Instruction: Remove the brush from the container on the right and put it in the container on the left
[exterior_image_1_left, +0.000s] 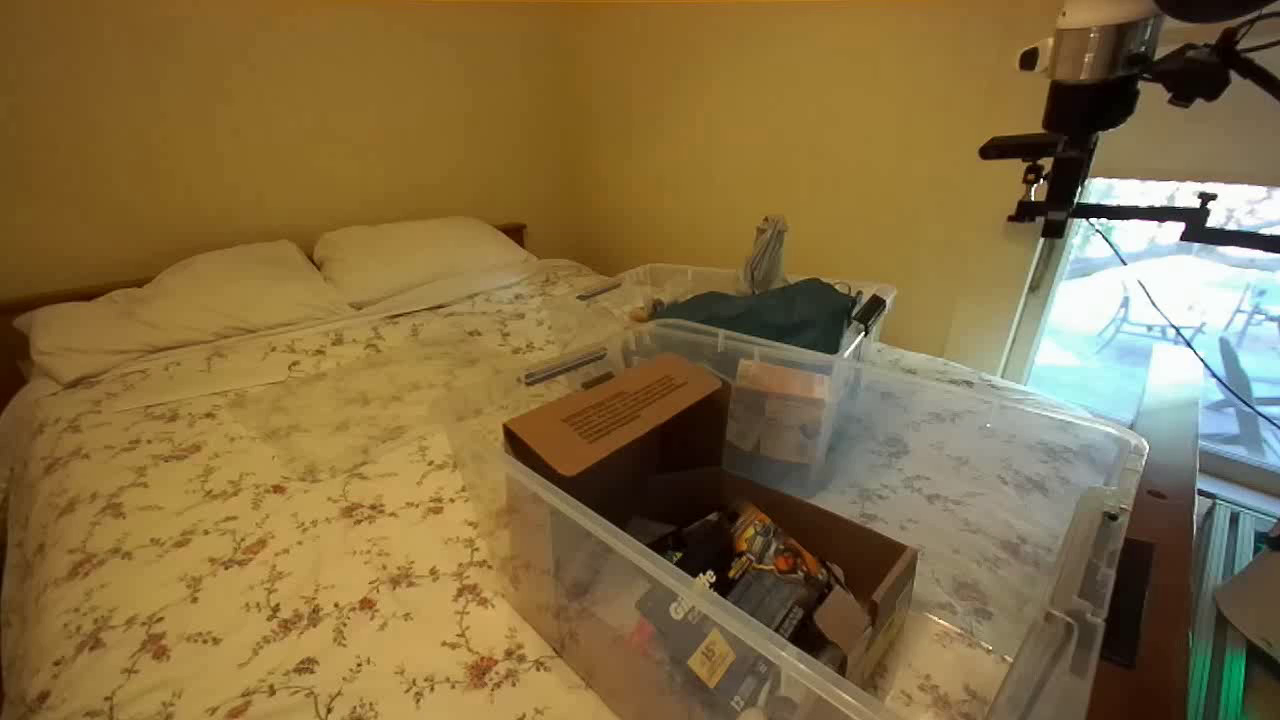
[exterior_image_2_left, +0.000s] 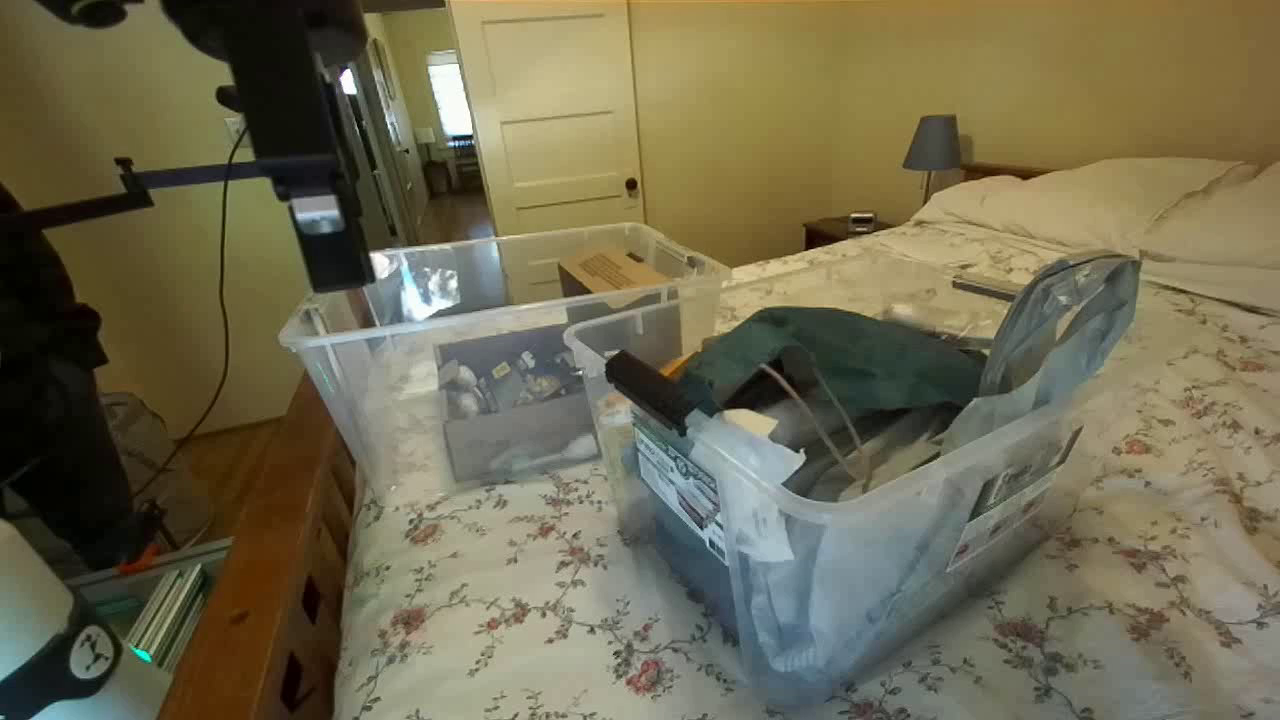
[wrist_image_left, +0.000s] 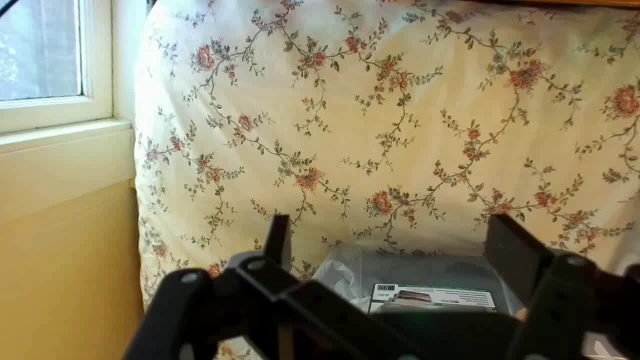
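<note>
Two see-through plastic containers stand on the bed. One, also in an exterior view, holds teal cloth and grey bags. A black, handle-like bar lies at its rim and also shows in an exterior view; I cannot tell for sure whether it is the brush. The other container, also in an exterior view, holds an open cardboard box of small packages. My gripper is high above the bed edge in both exterior views. Its fingers are wide apart with nothing between them.
The wooden footboard runs between robot base and bed. The cardboard box has a raised flap. The containers' walls and rims stand close together. A camera bar and cable stick out from the wrist. Pillows lie at the headboard.
</note>
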